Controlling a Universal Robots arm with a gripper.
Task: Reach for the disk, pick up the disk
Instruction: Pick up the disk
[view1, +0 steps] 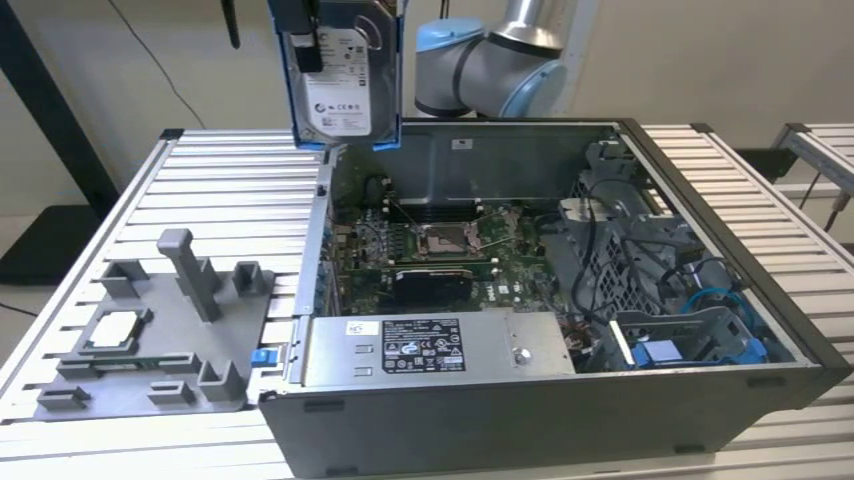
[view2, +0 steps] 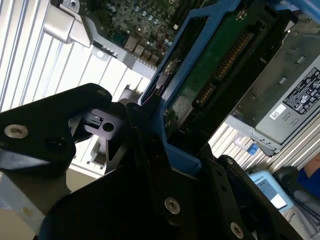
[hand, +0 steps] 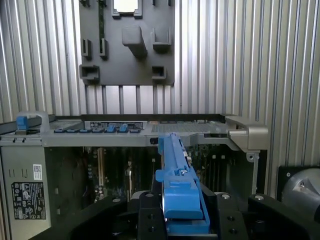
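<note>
Above the far corner of the open grey metal computer case (view1: 721, 400), on the exterior view's left, the hand (view1: 310, 42) holds the disk (view1: 350, 85), a rectangular silver metal hard drive with a white printed label and blue plastic rails. The disk hangs upright on its edge, label toward the exterior camera, apart from both the case and the ribbed aluminium tabletop (view1: 227, 190). The reach is judged complete, and the pick-up is judged done or in its last part, since nothing but the hand supports the disk. The black fingers (hand: 150, 212) are clamped on the two flat faces of the disk at its upper end; in the first wrist view one blue rail (hand: 177, 170) runs away from the hand between them. The second wrist view shows the green circuit-board underside (view2: 210, 80) of the disk. Any further motion calls for a firm clamp and clearance from the case wall just below the lower edge. The hand points straight down. The grey arm with pale blue joint caps (view1: 501, 70) stands behind the case. A grey plastic fixture tray (view1: 147, 370) lies on the tabletop, well apart from the disk.
</note>
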